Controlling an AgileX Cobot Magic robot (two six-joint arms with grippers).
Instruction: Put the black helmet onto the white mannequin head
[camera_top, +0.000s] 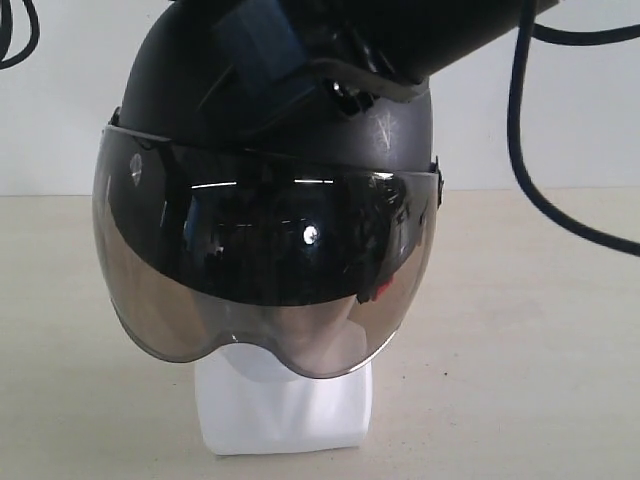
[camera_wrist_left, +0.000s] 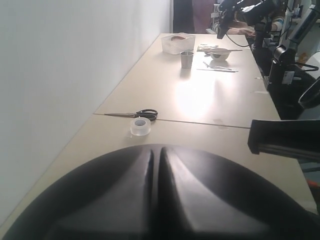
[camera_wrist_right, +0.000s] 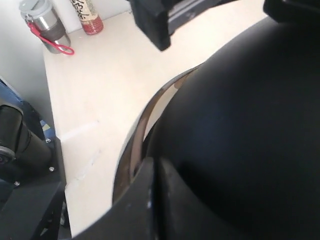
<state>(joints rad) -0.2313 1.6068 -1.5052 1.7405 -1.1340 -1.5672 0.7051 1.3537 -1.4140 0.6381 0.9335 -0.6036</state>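
Though seated fully over the white mannequin head (camera_top: 285, 415), with only neck and squarish base showing below the smoky visor (camera_top: 265, 270), enters here as placed but not yet let alone: puts the black helmet (camera_top: 390, 130) directly under and close against the right gripper (camera_wrist_right: 151, 172). Shows that gripper's fingers pressed together, nothing visibly pinched between them, tips at the dark shell just beside the visor's edge; contact itself too blurred to confirm. Reads as a steadying or nudging pose rather than a carrying grip, given the weight borne by the head. Records the left gripper (camera_wrist_left: 155, 155) likewise squeezed tight and empty, pointed at the helmet's dark shell close at its tips; ahead of it a tape roll (camera_wrist_left: 140, 126) with scissors (camera_wrist_left: 137, 114) just beyond, and far off a metal cup (camera_wrist_left: 186, 59) beside a white basket (camera_wrist_left: 178, 43), none wanted for this job. Judges the seating roughly square, visor across the face, hence rates the task nearly complete. Advises lifting both grippers clear straight upward, to avoid twisting the helmet askew by sideways drag.
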